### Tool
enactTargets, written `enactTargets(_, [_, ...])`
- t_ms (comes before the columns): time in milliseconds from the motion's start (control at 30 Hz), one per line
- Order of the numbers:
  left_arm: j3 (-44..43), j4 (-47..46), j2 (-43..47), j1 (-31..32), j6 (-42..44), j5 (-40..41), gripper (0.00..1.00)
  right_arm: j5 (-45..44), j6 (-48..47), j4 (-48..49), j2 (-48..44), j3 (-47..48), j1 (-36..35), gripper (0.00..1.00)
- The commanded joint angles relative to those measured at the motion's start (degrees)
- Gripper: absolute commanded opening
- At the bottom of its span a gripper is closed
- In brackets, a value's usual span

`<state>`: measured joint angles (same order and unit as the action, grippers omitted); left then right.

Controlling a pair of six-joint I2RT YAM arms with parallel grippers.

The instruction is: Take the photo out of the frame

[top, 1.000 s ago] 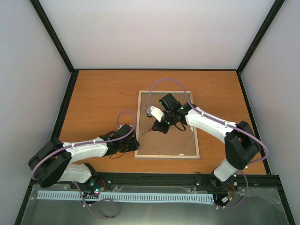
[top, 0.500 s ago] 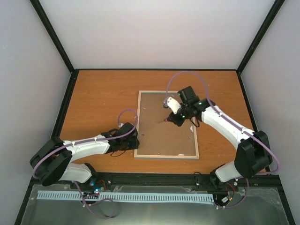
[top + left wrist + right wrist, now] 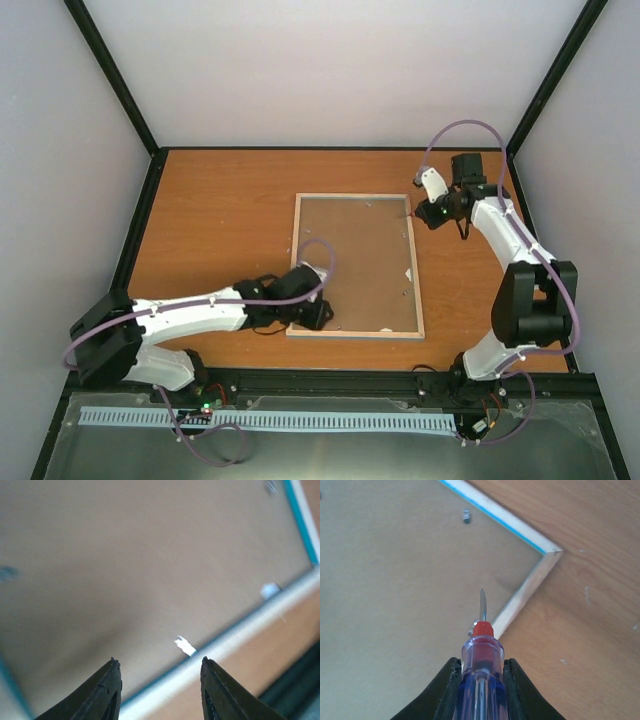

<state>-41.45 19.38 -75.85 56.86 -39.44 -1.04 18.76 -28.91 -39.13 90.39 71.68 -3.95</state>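
Leftmost, the left hand [image 3: 159, 662] hangs, fingers apart, over the near-left corner of the frame [image 3: 370, 333] — face down on the orange desk [image 3: 220, 220], long axis running near to far, brown backing board [image 3: 355, 265] up. Pale walls stand around. The photo cannot be seen. Rightmost, the right hand [image 3: 428, 210] — clamped on a screwdriver [image 3: 482, 645] — sits at the far-right corner.

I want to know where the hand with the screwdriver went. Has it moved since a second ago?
Yes. The right hand, gripping the screwdriver, went from over the middle of the frame out to its far right corner.
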Motion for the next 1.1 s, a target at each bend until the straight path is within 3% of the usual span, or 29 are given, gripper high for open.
enactTargets(0, [-2.68, -0.18, -2.39, 8.72, 3.66, -6.12, 0.45, 0.75, -1.7, 2.43, 4.57, 4.79, 1.79, 0.03])
enactTargets(200, [0.98, -2.81, -5.24, 13.45, 0.19, -9.75, 0.46, 4.19, -4.04, 1.01, 10.43, 8.93, 2.01, 0.03])
enactTargets(467, [5.79, -5.94, -2.14, 12.31, -9.14, -2.45, 0.61, -0.51, -6.8, -0.77, 12.42, 7.82, 2.07, 0.03])
enactTargets(767, [15.43, -6.38, 7.72, 0.01, -20.85, 2.42, 0.64, -8.99, -12.83, -2.05, 3.51, -2.62, 2.01, 0.03])
enactTargets(933, [19.01, -12.27, 8.89, -10.23, -18.21, -0.23, 0.65, -8.99, -15.62, -5.09, -1.98, -8.95, 1.93, 0.03])
enactTargets(1067, [16.06, -14.75, 4.15, -16.76, -12.07, -1.78, 0.64, -6.94, -16.92, -10.26, -6.8, -12.47, 1.28, 0.03])
